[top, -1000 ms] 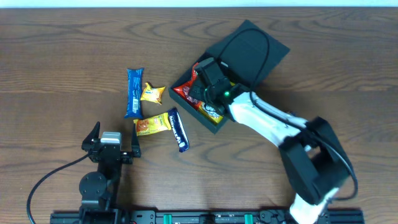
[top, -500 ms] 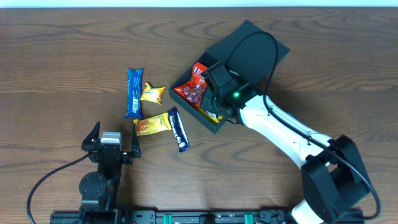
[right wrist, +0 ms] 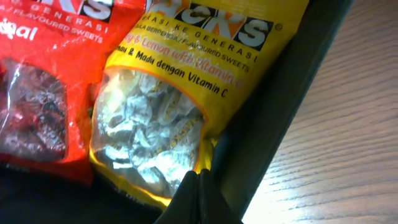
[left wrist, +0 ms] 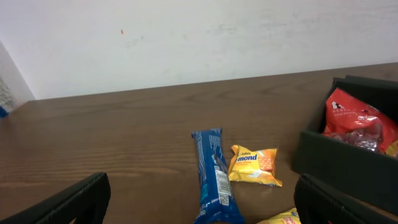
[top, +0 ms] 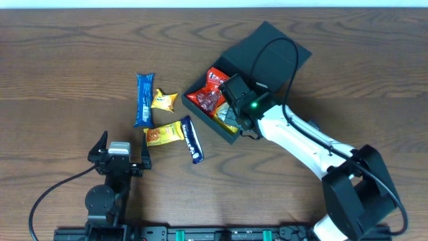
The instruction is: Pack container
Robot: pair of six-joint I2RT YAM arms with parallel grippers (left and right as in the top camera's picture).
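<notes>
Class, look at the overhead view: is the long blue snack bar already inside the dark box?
No, the blue bar lies on the table, left of the container.

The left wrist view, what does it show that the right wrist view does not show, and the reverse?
Only the left wrist view shows the blue bar and small yellow packet lying on the table, outside the container. Only the right wrist view shows most of the yellow sweets bag inside the container, with the right claw shut. Both show the red bag in the container.
</notes>
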